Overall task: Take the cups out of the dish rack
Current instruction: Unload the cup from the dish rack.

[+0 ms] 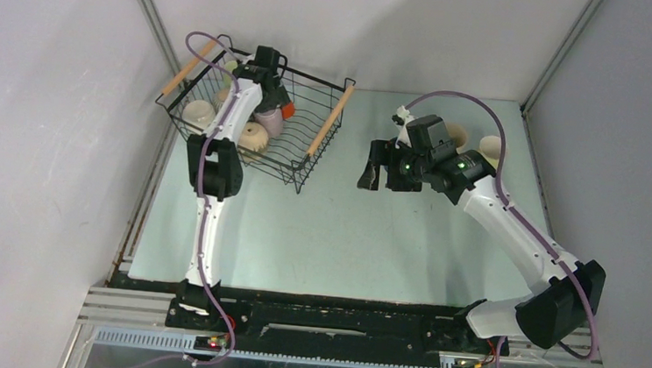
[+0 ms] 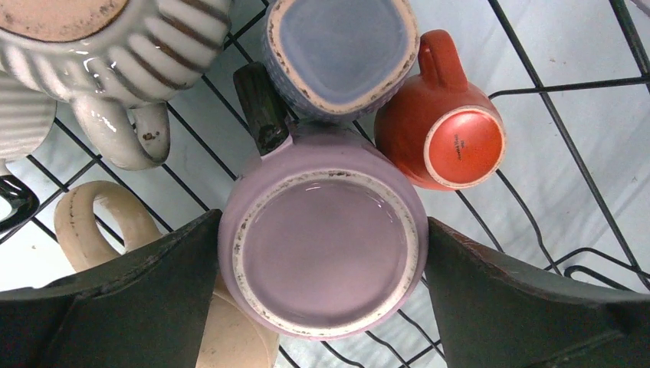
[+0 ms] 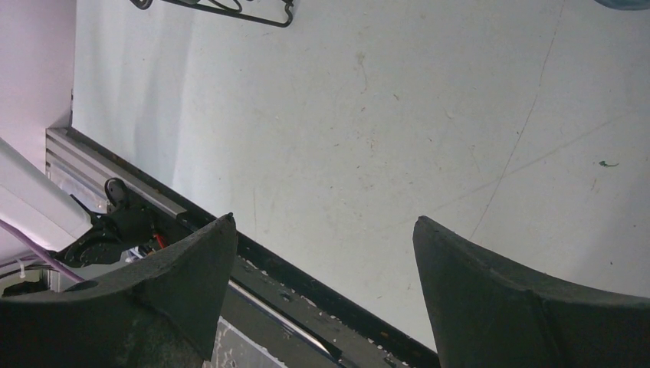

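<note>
Straddled base-up mauve cup [image 2: 322, 253] with left gripper [image 2: 323, 224], unclenched, handle [image 2: 260, 115] at eleven o'clock; right gripper [image 3: 323, 222] agape, far at three.

walls [image 1: 37, 126]: plain white | table [image 1: 344, 238]: pale green (scuffed) | light: even

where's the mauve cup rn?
Left wrist view: the mauve cup sits upside down in the dish rack, centred between the fingers of the open left gripper. The orange cup is at its upper right, and a blue-grey cup is just above.
</note>
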`<action>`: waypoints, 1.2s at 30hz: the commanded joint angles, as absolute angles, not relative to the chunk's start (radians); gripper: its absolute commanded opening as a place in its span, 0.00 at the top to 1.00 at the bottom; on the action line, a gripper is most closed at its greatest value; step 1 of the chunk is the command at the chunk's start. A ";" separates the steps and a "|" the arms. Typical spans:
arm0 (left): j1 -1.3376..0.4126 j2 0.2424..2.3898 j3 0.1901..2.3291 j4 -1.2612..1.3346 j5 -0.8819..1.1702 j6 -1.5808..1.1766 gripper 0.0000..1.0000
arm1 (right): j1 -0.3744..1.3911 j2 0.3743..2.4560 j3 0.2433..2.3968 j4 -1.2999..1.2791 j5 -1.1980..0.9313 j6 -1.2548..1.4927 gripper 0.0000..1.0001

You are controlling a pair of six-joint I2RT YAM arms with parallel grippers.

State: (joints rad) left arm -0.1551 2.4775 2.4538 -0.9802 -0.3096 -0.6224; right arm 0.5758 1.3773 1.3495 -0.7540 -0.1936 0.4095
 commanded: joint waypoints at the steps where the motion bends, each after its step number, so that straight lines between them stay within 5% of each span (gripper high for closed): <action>1: -0.156 2.487 2.519 -0.988 -0.315 -0.632 0.05 | 0.580 1.379 1.387 -0.751 -0.197 0.390 0.08; 4: -0.157 2.485 2.519 -0.986 -0.315 -0.639 0.12 | 0.579 1.381 1.387 -0.752 -0.195 0.388 0.08; 9: -0.158 2.463 2.509 -0.984 -0.304 -0.642 0.44 | 0.578 1.383 1.387 -0.751 -0.195 0.390 0.08; 12: -0.160 2.425 2.489 -0.977 -0.293 -0.635 0.54 | 0.578 1.379 1.387 -0.747 -0.198 0.392 0.08; 36: -0.180 2.220 2.395 -0.986 -0.194 -0.607 0.75 | 0.583 1.364 1.390 -0.712 -0.206 0.422 0.08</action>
